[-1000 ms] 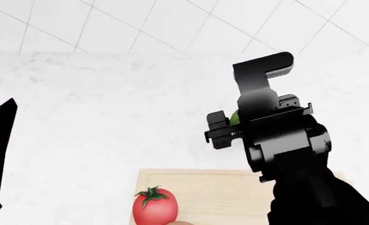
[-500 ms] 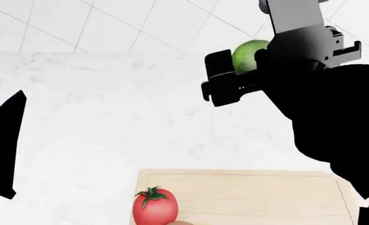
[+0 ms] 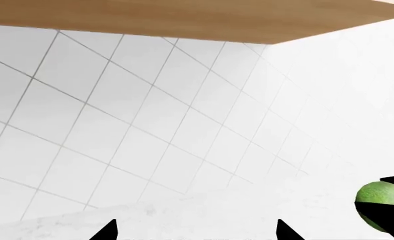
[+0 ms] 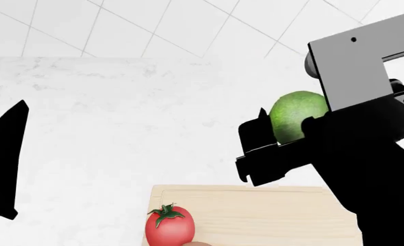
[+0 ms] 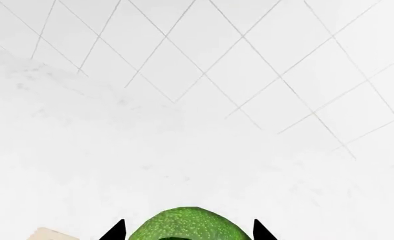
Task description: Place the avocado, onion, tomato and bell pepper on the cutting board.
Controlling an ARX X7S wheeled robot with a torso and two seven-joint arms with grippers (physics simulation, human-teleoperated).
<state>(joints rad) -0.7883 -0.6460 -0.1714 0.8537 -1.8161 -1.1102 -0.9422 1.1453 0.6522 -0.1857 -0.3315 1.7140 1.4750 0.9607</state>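
Gripping the avocado (image 4: pixel 296 117) between its closed jaws, the right gripper (image 4: pixel 284 134) hangs above and just beyond the cutting board (image 4: pixel 270 215), which lies below, nearer the robot, under the tomato (image 4: pixel 168 225).

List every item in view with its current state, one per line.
Smooth bright green egg-shaped avocado: held in the air, off the counter.
Right end effector: shut on the avocado.
Left end effector: open, holding nothing.
Glossy red tomato: resting on the board.
Light beige wooden cutting board: flat on the white counter.
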